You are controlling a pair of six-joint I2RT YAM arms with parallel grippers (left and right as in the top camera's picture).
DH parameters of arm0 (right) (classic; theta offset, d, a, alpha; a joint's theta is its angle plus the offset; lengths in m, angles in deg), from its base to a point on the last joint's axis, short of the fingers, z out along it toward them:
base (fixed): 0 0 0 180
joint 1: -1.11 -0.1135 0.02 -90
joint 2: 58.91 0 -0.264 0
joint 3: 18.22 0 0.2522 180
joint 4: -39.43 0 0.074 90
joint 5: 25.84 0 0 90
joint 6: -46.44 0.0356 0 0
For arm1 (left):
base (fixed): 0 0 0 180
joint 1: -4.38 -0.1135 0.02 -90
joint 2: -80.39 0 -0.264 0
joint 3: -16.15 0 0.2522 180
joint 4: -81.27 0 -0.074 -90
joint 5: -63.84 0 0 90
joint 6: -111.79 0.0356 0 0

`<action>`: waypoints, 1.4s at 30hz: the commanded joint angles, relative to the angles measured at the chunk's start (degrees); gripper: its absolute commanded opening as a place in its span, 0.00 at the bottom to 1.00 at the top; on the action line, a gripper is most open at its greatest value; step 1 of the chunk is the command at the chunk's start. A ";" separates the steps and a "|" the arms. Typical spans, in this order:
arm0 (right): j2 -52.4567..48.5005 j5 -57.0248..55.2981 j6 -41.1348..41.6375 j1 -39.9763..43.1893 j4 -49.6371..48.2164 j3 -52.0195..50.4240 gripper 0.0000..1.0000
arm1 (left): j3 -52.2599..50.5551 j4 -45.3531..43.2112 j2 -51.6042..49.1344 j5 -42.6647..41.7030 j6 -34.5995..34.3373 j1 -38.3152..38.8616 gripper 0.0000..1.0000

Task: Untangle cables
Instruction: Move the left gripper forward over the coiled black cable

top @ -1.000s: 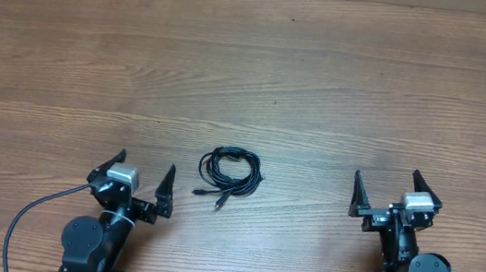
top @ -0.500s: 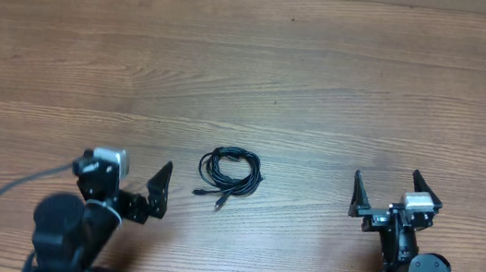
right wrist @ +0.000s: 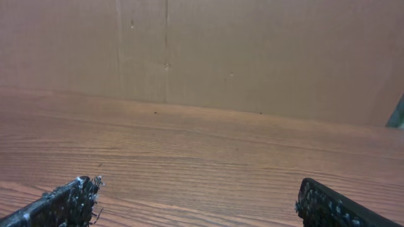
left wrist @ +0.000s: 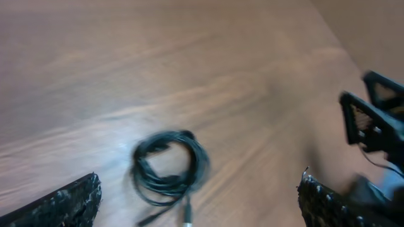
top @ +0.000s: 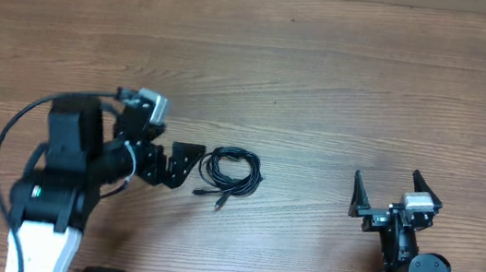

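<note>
I'm working what looks like a robotics lab bench: a wood-grain table (top: 323, 90), a plain cardboard backdrop (right wrist: 252, 57) along its far edge, and a left arm (top: 61, 179) and right arm (top: 412, 268) at its near edge.

Open table (top: 342, 83) surrounds the cables (top: 228, 187); left end effector (top: 179, 163) stands just beside them.

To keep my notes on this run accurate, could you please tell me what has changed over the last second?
The left hand swung forward and toward the middle, and now sits open just left of the coiled cables, holding nothing. The cables and the open right hand stayed put.
</note>
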 commanded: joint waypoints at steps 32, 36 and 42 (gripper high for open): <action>0.42 -0.07 -0.26 -0.17 -0.15 -0.61 1.00 | 1.27 -25.05 -37.20 28.04 -58.45 30.95 0.75; 0.42 -0.07 -0.26 -0.17 -0.15 -0.61 1.00 | 1.27 -24.85 -40.57 29.05 -62.64 31.30 0.65; 0.42 -0.07 -0.26 -0.17 -0.15 -0.61 1.00 | 1.27 -26.82 -43.82 29.05 -65.02 31.26 0.63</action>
